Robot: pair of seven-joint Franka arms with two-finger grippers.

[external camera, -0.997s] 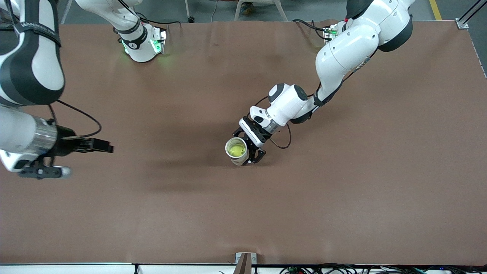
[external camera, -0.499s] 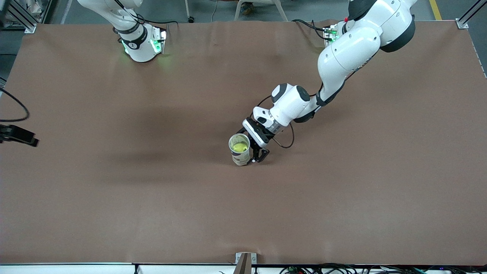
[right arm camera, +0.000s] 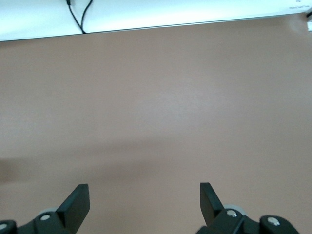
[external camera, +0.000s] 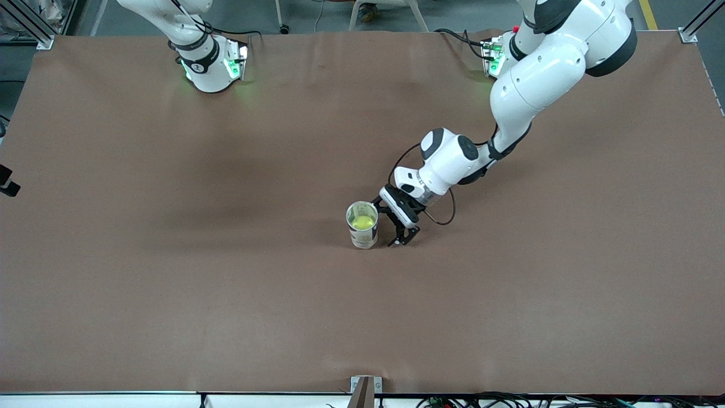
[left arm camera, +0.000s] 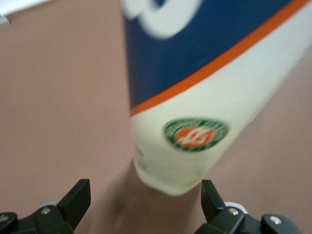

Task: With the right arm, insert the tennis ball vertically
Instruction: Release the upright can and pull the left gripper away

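Tennis ball [external camera: 363, 222] is sitting inside upright ball can [external camera: 363, 225], mid-table. Left gripper [external camera: 403, 229] is hanging wide open just beside can, holding nothing; advice: back off w/o tipping it. Right gripper [right arm camera: 145, 201] is spread wide, empty, over bare tabletop [right arm camera: 156, 107], waiting.

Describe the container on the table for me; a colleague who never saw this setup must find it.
Look to the middle of the brown table, where the left gripper hangs open beside it. The can stands upright there, open-topped, with a yellow-green tennis ball inside. Nothing else stands on the table.
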